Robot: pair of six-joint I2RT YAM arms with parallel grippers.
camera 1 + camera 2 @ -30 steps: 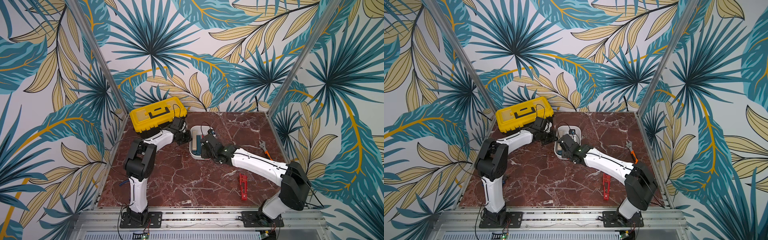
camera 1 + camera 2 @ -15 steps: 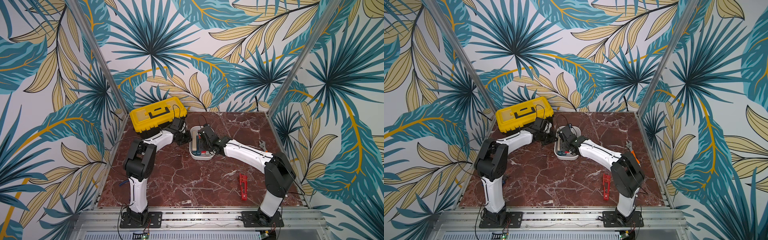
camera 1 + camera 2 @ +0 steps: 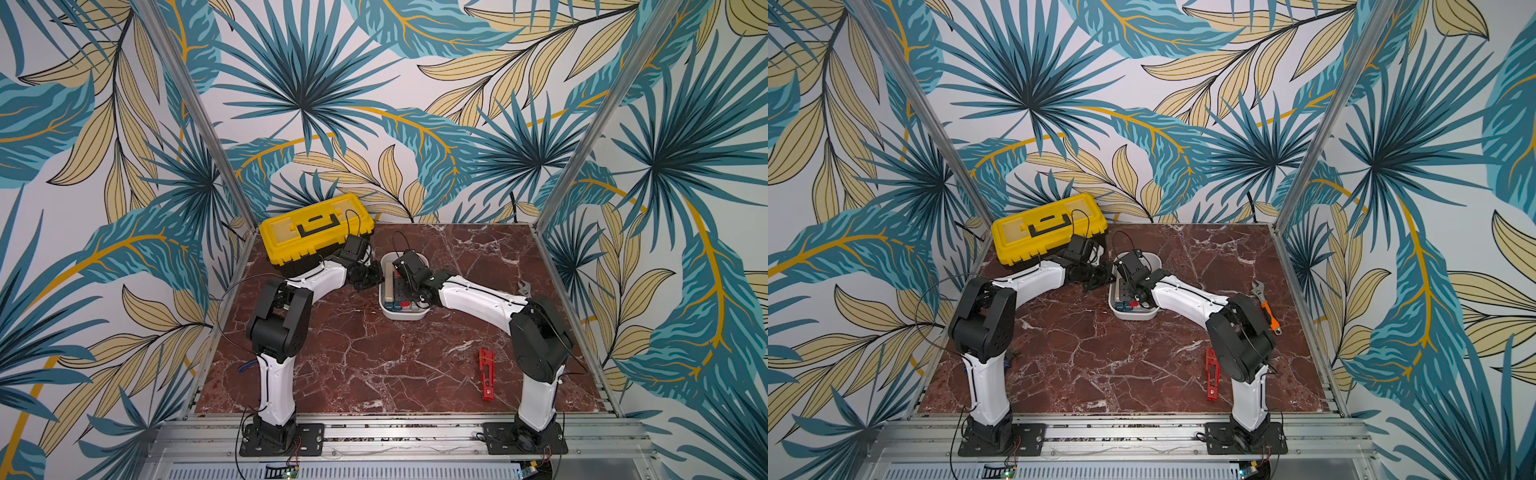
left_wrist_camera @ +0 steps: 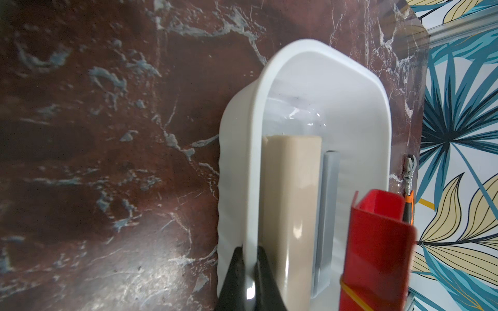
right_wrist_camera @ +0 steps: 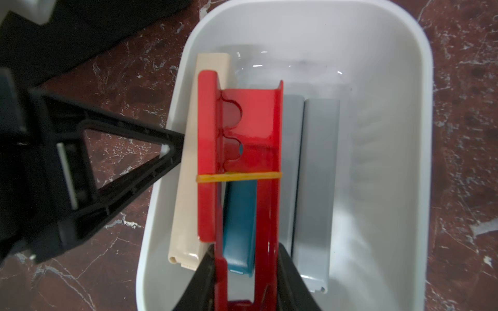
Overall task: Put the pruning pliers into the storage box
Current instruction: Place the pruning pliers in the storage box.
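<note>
Pruning pliers: right pincer grips red one, left pincer storage box rim; both top views show another.

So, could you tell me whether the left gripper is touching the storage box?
Touching: the left wrist view shows the left gripper pinching the rim of the storage box, a finger on each side of its wall.

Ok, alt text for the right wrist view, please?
The right gripper holds a red pruning plier over the white storage box, where a beige piece, a teal piece and grey pieces lie. The left gripper pinches the box's rim.
</note>
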